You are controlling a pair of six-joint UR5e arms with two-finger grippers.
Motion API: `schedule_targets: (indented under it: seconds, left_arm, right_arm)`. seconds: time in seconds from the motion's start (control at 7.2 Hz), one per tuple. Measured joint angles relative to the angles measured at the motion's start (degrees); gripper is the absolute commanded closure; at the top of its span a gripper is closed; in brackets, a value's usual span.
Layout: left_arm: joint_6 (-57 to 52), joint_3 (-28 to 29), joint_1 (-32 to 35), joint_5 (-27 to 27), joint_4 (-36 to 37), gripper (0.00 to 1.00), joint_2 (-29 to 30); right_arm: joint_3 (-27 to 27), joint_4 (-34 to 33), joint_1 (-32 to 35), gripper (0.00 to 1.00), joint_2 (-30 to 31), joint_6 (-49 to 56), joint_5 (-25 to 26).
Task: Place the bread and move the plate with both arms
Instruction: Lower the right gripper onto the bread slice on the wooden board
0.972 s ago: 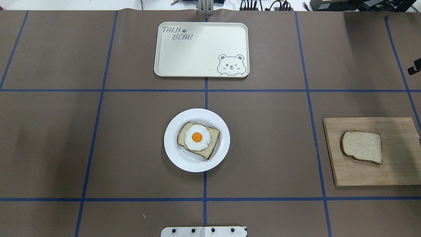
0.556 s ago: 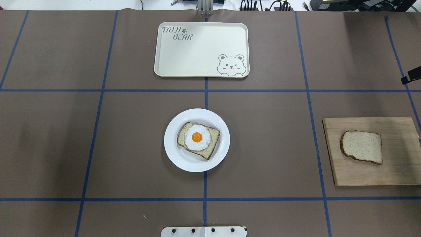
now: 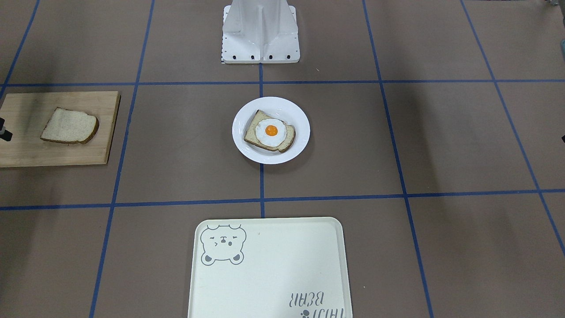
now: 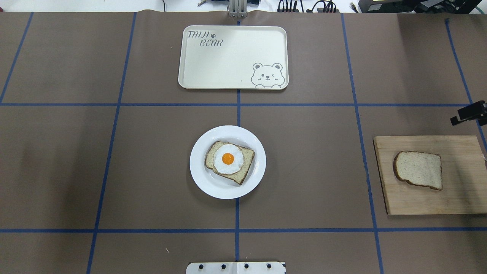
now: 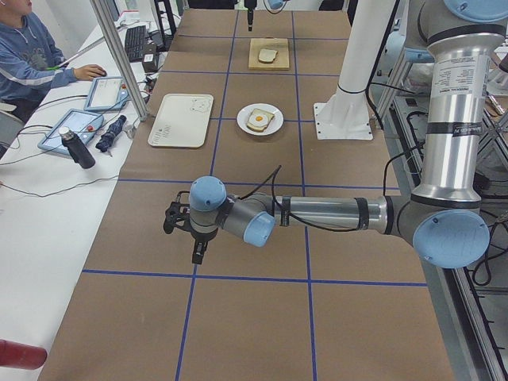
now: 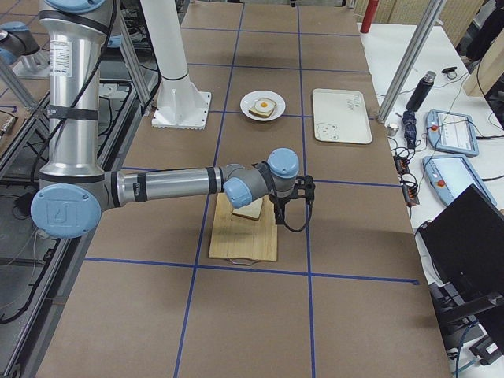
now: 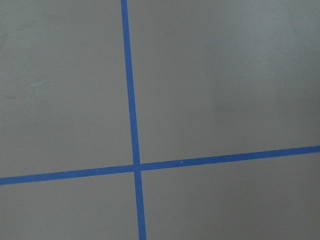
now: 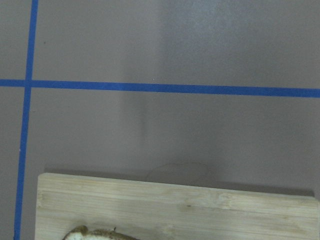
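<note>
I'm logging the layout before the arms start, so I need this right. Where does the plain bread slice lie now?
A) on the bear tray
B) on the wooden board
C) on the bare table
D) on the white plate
B: the bread lies flat on the wooden board, while the plate holds only the egg-topped slice.

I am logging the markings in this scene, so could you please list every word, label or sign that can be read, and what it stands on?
"TAIJI BEAR", with a paw print after TAIJI: grey print on the cream tray.
Label on the left arm's upright tube: too small to read.
Label on the right arm's upright tube: too small to read.
Nothing else is legible.
</note>
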State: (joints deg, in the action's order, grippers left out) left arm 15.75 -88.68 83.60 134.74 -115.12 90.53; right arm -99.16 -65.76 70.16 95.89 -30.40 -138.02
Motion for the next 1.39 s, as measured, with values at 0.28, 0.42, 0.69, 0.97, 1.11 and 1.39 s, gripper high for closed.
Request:
schedule_targets:
  seconds: [0.28,0.42,0.69,0.97,1.11,1.39]
  left_arm:
    - [0.0,0.0,0.0,0.0,-0.1,0.01,0.0]
    - [0.0,0.0,0.0,0.0,-0.2,0.01,0.0]
    - [0.1,0.0,-0.1,0.0,-0.2,0.01,0.0]
    - [0.1,0.0,-0.1,0.0,-0.2,0.01,-0.1]
    - [0.1,0.0,-0.1,0.0,-0.2,0.01,-0.1]
    - [0.1,-0.1,-0.1,0.0,-0.2,0.01,-0.1]
  right_arm:
    - [0.1,7.3,-4.6,0.0,3.2,-5.8,0.6]
    - [0.2,8.3,-6.4,0.0,3.9,-6.8,0.7]
    - [1.4,8.9,-9.2,0.01,4.0,-7.4,2.1]
    - [2.0,9.1,-10.7,0.11,3.8,-7.6,3.2]
    - [2.1,9.1,-10.9,0.13,3.8,-7.8,3.2]
    - [2.6,9.1,-11.6,0.13,3.8,-7.9,3.4]
